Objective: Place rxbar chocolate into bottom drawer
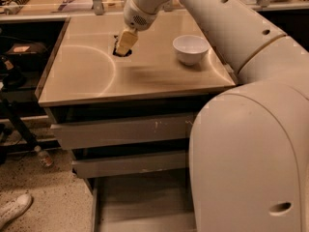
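Your robot's one arm (251, 129), a smooth cream shell of rounded segments, fills the right side. Left of it is one square countertop (96, 76) with a smooth tan surface. Below it are three grey metal drawers: a scratched top drawer (120, 132), a plain middle drawer (130, 164), and the bottom drawer (140, 202), pulled out, a flat shallow tray. One round white bowl (190, 49) stands on the counter's right side. Your one gripper (123, 46), tan and blocky, points down over the counter's back centre. It is shut, but you cannot tell whether it has a hold. One small black rxbar chocolate (119, 53) shows at its tip.
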Tool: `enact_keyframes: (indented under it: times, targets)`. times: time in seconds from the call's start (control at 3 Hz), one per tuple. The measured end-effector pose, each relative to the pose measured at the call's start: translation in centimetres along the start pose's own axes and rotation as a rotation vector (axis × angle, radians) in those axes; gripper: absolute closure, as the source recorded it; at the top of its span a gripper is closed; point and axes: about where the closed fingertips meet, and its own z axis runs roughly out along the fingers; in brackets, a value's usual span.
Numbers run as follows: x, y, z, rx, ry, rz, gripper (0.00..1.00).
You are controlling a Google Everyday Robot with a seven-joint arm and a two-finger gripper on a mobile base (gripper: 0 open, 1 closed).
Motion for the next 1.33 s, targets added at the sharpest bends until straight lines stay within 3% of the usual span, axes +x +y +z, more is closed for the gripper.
enact_keyframes:
  times: [0.33, 0.67, 1.0, 1.33]
  targets:
    - [0.6, 2.0, -0.8, -0.020, 0.032, 0.034, 1.00]
    - [1.0, 5.3, -4.3, 0.012, 0.057, 0.115, 1.00]
    - [1.1, 10.8, -8.4, 0.037, 0.081, 0.224, 1.00]
    - [2.1, 17.2, -9.8, 0.019, 0.134, 0.347, 1.00]
